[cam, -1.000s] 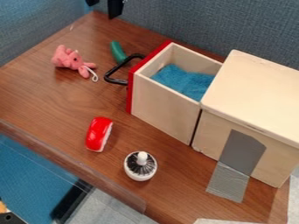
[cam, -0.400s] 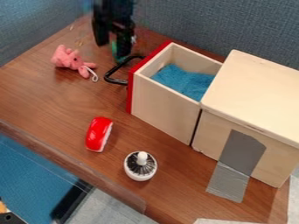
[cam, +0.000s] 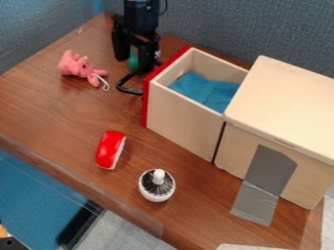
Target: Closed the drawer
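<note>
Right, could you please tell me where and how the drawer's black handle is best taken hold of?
Probably by the outer bar of the handle, from above, one finger on each side. The bar stands out from the drawer's red front, leaving a gap behind it for a finger. The hand hangs open near the handle's far end.

On the brown table (cam: pixel 58 114) I see a pink plush toy (cam: pixel 77 67), a green object (cam: pixel 133 60), a red object (cam: pixel 108 149), a small white pot (cam: pixel 155 195), and a wooden box (cam: pixel 287 107) with its drawer (cam: pixel 182 119) out.
</note>
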`<state>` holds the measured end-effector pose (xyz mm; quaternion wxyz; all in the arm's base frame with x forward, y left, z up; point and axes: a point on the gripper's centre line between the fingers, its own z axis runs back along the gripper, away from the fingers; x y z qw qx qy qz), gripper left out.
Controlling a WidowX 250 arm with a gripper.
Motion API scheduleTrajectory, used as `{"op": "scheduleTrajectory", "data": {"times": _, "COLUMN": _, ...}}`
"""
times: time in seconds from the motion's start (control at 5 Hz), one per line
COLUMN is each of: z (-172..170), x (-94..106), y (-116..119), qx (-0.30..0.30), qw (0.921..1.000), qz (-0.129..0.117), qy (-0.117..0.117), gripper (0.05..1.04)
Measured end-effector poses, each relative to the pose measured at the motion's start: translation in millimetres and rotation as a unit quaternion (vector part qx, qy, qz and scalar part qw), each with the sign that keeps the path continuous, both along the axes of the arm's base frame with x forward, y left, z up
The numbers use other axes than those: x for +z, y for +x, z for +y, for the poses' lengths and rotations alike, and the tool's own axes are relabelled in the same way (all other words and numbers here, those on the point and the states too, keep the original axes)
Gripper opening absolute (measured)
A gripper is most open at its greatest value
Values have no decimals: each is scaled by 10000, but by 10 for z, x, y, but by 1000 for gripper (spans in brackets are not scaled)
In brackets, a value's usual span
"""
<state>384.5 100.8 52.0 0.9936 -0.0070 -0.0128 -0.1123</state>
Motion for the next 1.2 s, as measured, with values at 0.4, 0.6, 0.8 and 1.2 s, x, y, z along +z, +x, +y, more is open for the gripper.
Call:
{"op": "scheduleTrajectory", "data": {"times": 0.4, "z": 1, "x": -175, "y": -3, "qx": 240, "qw": 9994, "qz": 251, "qy": -60, "gripper": 632}}
{"op": "scheduleTrajectory", "data": {"times": 0.6, "z": -45, "x": -236, "y": -66, "qx": 316, "qw": 9987, "qz": 376, "qy": -139, "gripper": 329}}
{"op": "scheduleTrajectory", "data": {"times": 0.8, "z": -84, "x": -292, "y": -158, "qx": 499, "qw": 9973, "qz": 495, "qy": -189, "gripper": 159}}
{"op": "scheduleTrajectory", "data": {"times": 1.2, "z": -137, "x": -289, "y": -180, "qx": 787, "qw": 9950, "qz": 573, "qy": -204, "gripper": 128}}
